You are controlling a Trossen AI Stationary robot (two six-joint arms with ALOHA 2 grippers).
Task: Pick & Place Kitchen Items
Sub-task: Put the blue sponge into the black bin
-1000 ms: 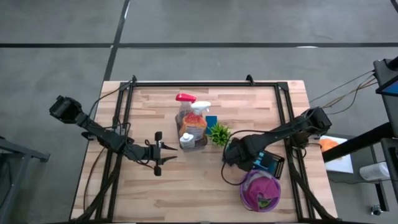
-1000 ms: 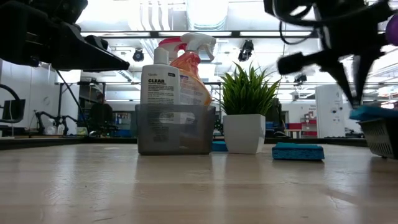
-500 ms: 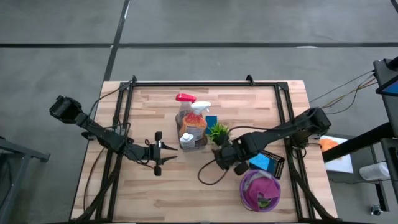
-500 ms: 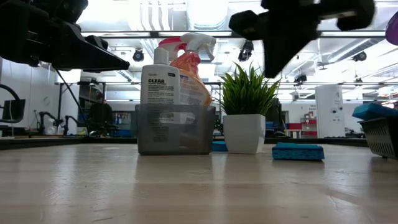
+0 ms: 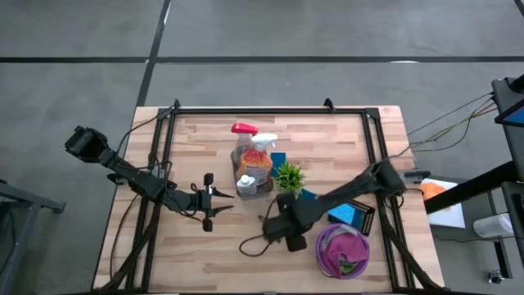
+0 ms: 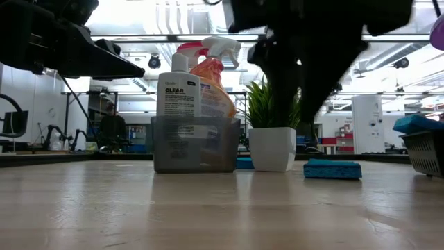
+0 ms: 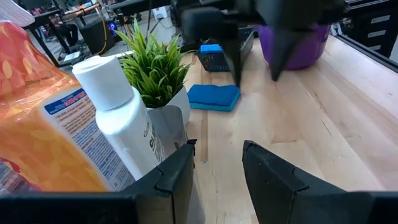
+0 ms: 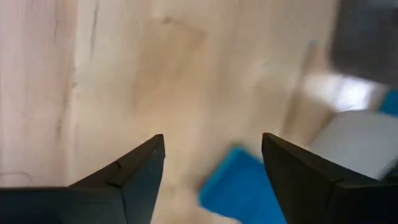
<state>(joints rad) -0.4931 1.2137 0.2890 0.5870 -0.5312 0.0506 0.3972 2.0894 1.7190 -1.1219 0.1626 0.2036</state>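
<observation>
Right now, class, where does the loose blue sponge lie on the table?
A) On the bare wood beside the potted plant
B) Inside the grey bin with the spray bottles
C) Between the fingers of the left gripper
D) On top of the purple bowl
A: the blue sponge lies flat on the wooden table beside the potted plant, apart from the grey bin and untouched by either gripper.
</observation>
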